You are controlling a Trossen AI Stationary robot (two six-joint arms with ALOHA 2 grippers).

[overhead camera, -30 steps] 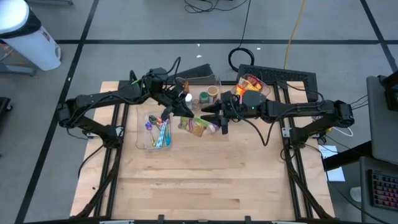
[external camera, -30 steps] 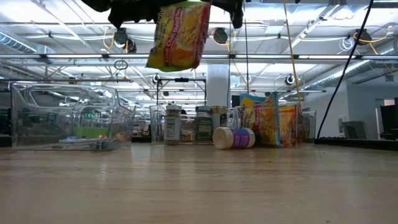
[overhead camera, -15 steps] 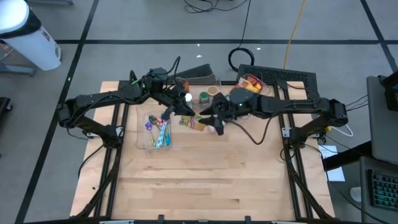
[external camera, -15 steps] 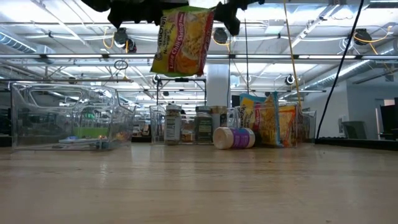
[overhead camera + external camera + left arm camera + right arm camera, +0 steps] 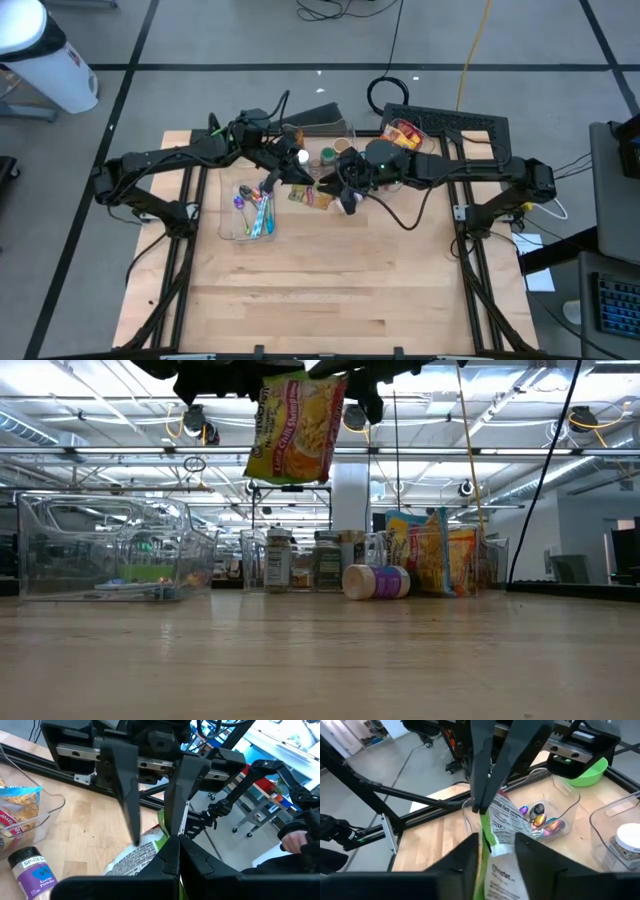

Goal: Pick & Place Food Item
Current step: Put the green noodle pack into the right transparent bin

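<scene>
The right gripper (image 5: 337, 186) has slid in toward nine o'clock, fingers now closing around the noodle packet (image 5: 296, 426) pinched by the left gripper (image 5: 297, 182); it should clamp firmly before any release

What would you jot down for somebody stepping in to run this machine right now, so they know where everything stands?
Left tool: shut on the noodle packet, holding it in the air above the table.
Right tool: its fingers sit either side of the same packet's other end; whether they grip it cannot be told.
Things: spice jar lies on its side on the table; clear bin with small items sits under the left arm; more packets stand in a container on the right arm's side.
Done: packet lifted, both arms meeting at it.
Left: finish the handover, if that is the plan, and set the packet down.
</scene>
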